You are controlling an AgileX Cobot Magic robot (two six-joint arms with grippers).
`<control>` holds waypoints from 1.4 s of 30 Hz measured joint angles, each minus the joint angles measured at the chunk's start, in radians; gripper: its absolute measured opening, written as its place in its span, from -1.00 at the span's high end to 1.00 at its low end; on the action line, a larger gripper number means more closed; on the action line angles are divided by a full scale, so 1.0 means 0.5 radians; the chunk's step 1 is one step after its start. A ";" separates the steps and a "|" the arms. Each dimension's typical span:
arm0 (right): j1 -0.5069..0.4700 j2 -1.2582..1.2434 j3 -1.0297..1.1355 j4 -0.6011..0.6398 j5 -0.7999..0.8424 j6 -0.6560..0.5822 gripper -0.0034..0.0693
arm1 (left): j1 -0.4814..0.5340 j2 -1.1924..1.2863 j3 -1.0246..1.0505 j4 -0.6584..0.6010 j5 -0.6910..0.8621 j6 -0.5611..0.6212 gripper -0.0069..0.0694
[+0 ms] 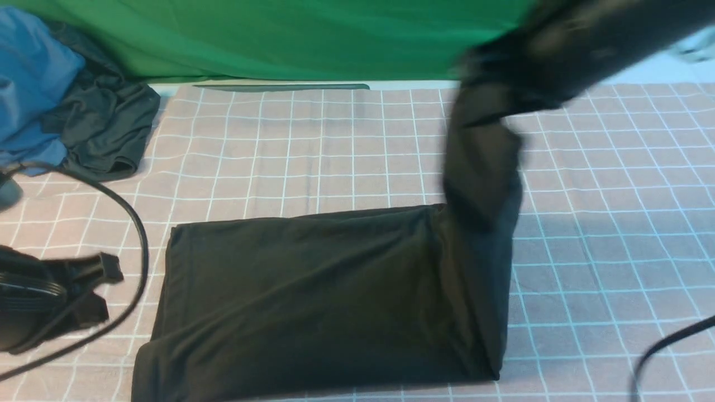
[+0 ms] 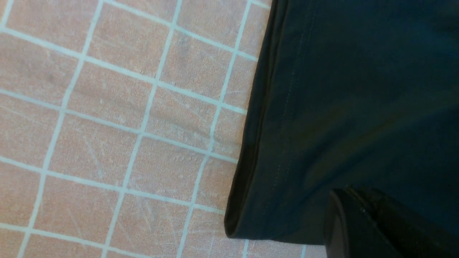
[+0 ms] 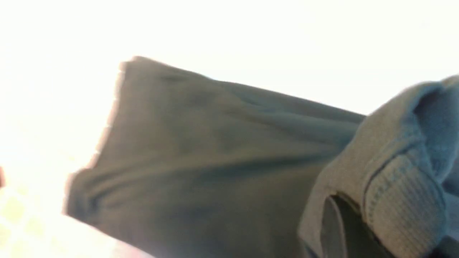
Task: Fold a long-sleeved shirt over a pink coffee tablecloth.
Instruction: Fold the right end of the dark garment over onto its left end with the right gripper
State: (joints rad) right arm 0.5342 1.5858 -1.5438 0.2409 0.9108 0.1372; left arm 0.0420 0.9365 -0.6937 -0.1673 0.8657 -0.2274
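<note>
Clamping, seemingly, the long-sleeved shirt, your right gripper holds its right end high; it stretches leftward toward the clenched left gripper.

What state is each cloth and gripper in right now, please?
Black long-sleeved shirt: folded flat, right end held up.
Pink grid-patterned tablecloth: spread flat under it.
Left gripper: shut, empty, beside the shirt.
Right gripper: shut on the shirt's raised end.
Blue cloth: crumpled, far left.
Dark grey garment: crumpled against the blue one.
Green fabric: draped at the back.
</note>
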 joint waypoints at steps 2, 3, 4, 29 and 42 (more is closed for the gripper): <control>0.119 0.107 -0.022 0.055 -0.134 0.024 0.65 | 0.000 -0.050 -0.040 -0.001 0.014 0.000 0.78; 0.167 0.161 -0.030 0.077 -0.178 0.030 0.65 | 0.000 -0.073 -0.058 -0.001 0.027 0.002 0.78; 0.212 0.214 -0.039 0.110 -0.233 0.032 0.65 | 0.000 -0.093 -0.071 -0.002 0.037 0.002 0.78; 0.677 1.020 -0.488 0.374 -0.485 -0.027 0.59 | 0.000 -0.269 -0.094 -0.017 0.150 0.004 0.78; 0.652 1.079 -0.611 0.489 -0.429 -0.285 -0.28 | 0.000 -0.269 -0.094 -0.017 0.145 0.004 0.78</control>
State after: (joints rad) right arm 0.8601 2.1250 -1.8491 0.4853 0.6964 -0.0053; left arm 0.0420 0.8021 -0.7409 -0.1756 0.9381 -0.2253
